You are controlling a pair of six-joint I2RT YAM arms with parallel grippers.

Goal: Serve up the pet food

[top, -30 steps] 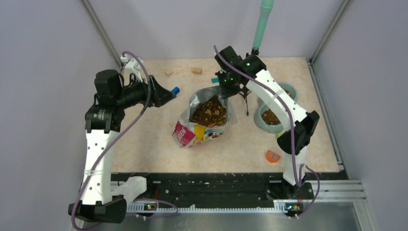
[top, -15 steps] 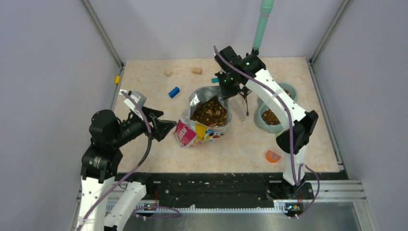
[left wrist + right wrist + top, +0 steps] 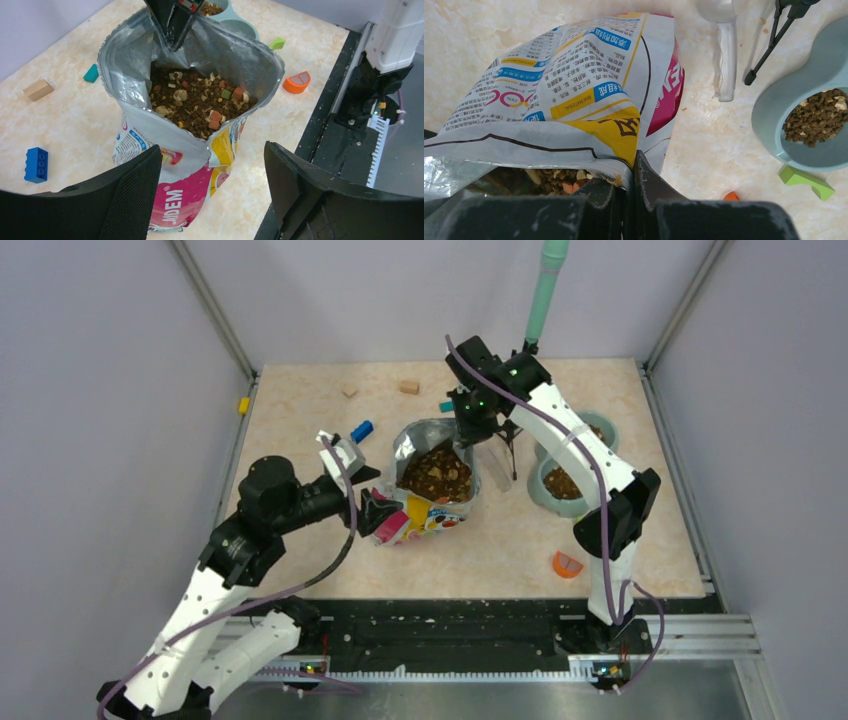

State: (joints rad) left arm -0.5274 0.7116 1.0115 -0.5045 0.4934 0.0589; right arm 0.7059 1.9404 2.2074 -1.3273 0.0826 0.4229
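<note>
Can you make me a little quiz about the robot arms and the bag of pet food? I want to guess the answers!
1. True or false: the right gripper pinches the rim of the bag.
2. What lies in the bowl? A. water B. pet food C. toy bricks
3. One word: is the left gripper open or shut?

Key: 1. true 2. B 3. open
</note>
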